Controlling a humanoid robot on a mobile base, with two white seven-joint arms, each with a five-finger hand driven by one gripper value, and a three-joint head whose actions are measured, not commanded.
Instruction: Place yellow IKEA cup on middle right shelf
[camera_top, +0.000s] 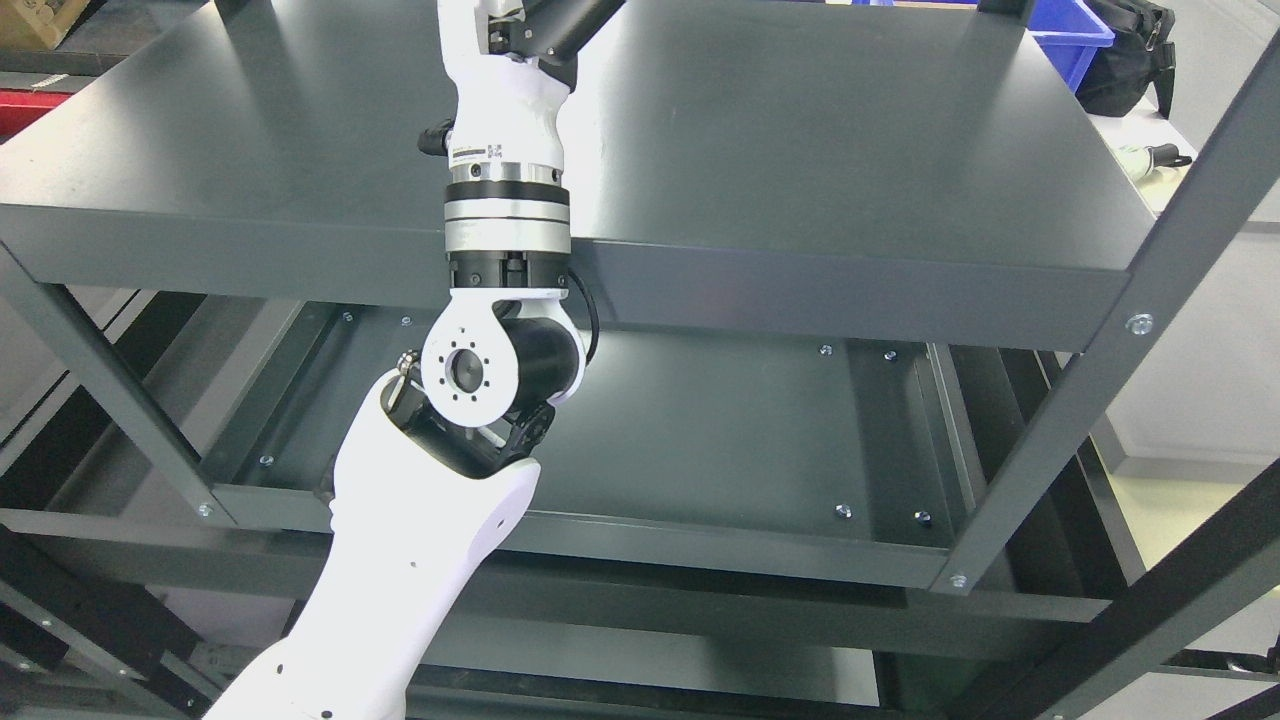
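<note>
Hand and fingers of the left arm (505, 190) run out of the picture at the top edge, so I cannot tell whether they are spread, curled or holding anything. What shows is the arm itself: a white forearm rising from the lower left of the frame, a round white elbow joint (470, 375) just left of the middle, then a silver and black ring (507, 215) and a white wrist section climbing straight up to the top edge, left of centre.

It stands in front of a dark grey metal shelf unit. The top shelf (800, 150) fills the upper half of the frame, and a lower shelf (720, 440) lies under it in the middle. A blue bin (1070, 40) sits at the upper right, with a black bag (1130, 55) just beside it.

No yellow cup shows anywhere in the picture, so its place cannot be told.
</note>
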